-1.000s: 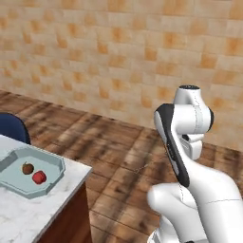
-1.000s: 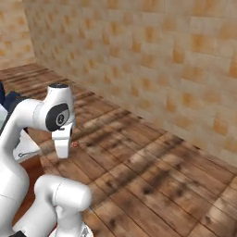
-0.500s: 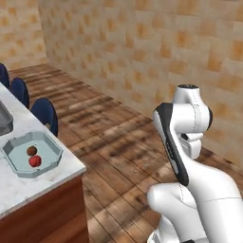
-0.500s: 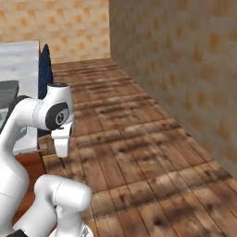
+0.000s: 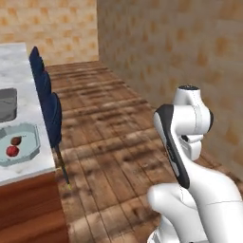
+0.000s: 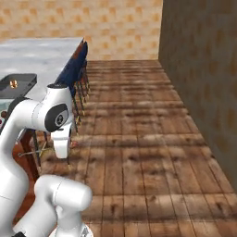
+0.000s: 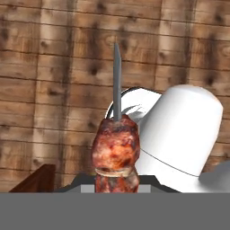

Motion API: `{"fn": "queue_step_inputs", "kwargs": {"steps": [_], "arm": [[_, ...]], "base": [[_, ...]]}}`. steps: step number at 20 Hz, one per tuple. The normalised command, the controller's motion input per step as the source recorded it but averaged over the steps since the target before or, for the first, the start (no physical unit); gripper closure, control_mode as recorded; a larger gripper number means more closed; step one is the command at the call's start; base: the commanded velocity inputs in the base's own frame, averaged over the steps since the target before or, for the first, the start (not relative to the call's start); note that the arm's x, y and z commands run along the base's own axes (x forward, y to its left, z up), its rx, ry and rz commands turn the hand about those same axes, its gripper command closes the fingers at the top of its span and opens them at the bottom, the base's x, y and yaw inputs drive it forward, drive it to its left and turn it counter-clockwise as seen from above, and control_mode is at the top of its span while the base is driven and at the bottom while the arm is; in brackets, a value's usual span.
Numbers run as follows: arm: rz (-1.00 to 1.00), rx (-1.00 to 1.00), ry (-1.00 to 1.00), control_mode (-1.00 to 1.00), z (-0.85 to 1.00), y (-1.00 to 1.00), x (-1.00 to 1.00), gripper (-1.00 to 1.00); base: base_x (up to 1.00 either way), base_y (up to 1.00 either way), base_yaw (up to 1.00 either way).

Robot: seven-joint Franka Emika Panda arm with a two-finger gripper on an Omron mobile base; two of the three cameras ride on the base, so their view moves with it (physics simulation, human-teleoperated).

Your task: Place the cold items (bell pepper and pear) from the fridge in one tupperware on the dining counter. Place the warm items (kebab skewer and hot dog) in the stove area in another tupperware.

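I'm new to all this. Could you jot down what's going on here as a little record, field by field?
place: simulated kitchen, wooden floor, tiled walls
robot: white arm on a driving base
end effector: shut on a kebab skewer; metal tip points away from the hand
counter: marble, to the robot's left, blue chairs along it
tupperware: pale blue, on the counter, holding two small items, one red, one brown
second container: dark, farther along the counter, something small and orange inside
skewer status: carried, not yet in any container
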Motion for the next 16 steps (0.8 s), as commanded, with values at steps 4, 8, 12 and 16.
{"fn": "queue_step_inputs", "kwargs": {"steps": [4, 8, 12, 16], "arm": [[0.00, 0.00, 0.00, 1.00, 0.00, 0.00, 0.00, 1.00], [0.00, 0.00, 0.00, 1.00, 0.00, 0.00, 0.00, 1.00], [0.00, 0.00, 0.00, 1.00, 0.00, 0.00, 0.00, 1.00], [0.00, 0.00, 0.00, 1.00, 0.00, 0.00, 0.00, 1.00]], "base": [[0.94, -0.93, 0.41], [1.00, -0.78, 0.30], [1.00, -0.37, 0.50], [0.99, -0.24, 0.70]]}}
